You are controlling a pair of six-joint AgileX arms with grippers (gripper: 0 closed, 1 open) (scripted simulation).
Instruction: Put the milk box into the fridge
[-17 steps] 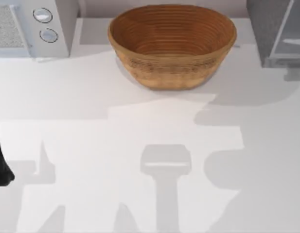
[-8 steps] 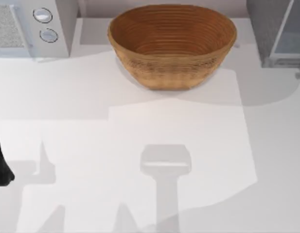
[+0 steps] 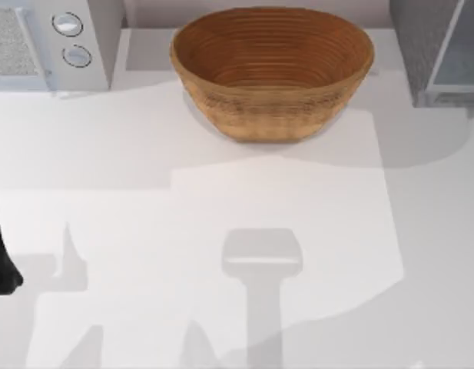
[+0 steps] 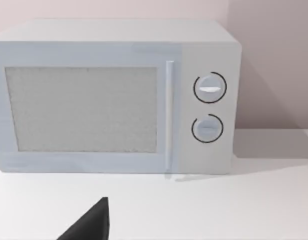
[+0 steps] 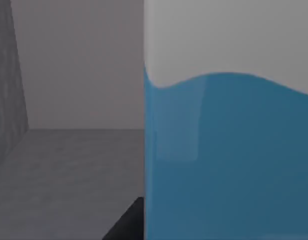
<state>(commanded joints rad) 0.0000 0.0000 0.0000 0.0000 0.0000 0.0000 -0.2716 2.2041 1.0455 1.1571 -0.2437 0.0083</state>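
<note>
Milk box [image 5: 228, 150] looks stiff but slick-sided; grab mid-body. Can't tell if my right claw's clenched.

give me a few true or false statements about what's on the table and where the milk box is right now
1. The wicker basket holds the milk box. False: the basket's inside is bare.
2. A white appliance with two round knobs stands at the table's far left corner. True.
3. In the right wrist view the milk box fills the near field, with grey walls and a grey floor beside it. True.
4. The fridge stands at the table's far left. False: it is at the far right corner.
5. The left arm reaches over the basket. False: it sits at the table's left edge, away from the basket.
</note>
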